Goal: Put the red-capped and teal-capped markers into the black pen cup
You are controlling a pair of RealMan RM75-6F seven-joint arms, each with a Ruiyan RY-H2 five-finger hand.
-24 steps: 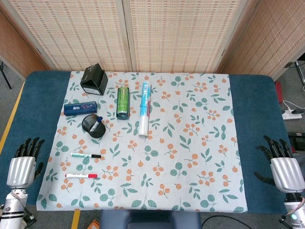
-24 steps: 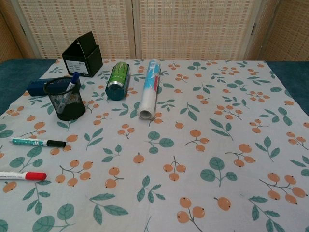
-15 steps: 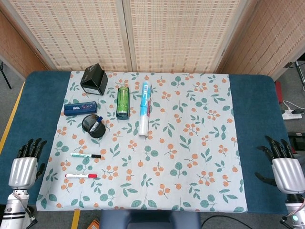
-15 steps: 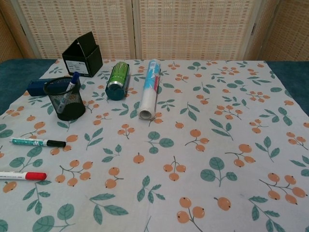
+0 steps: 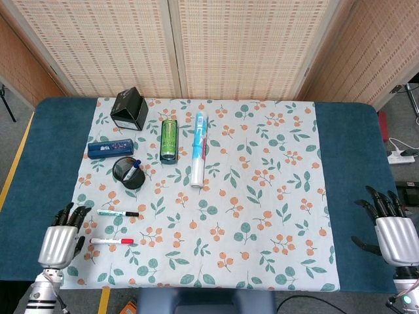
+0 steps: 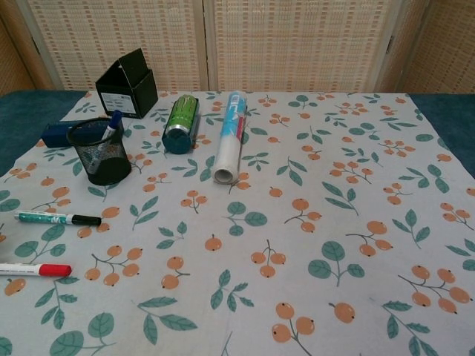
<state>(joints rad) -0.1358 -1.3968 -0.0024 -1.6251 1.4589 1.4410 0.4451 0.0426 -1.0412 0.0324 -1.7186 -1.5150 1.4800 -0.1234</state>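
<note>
1. Reaching for the red-capped marker [image 5: 112, 241] is judged the step in hand: the left hand [image 5: 60, 241] hovers just beside its white tail end, fingers spread, holding nothing. The marker lies flat on the floral cloth [image 5: 262, 216] near the front-left edge, red cap pointing right.
2. Advice: come down over the barrel's middle, pinch across it, lift level, then tip it upright before lowering into the black pen cup [image 5: 127, 173].
3. The teal-capped marker [image 5: 117, 212] lies flat, parallel to the red one and between it and the cup, apart from both. A low carry towards the cup could sweep it.
4. The cup stands upright and already holds a blue pen [image 6: 110, 126]; enter beside it.
5. The right hand [image 5: 393, 230] hovers at the far right edge, fingers spread, empty.
6. Bystanders: a blue case [image 5: 110, 149] just behind the cup, a black box [image 5: 129, 108], a green can [image 5: 169, 140] and a white roll [image 5: 198, 157], lying further back. None blocks the approach.
</note>
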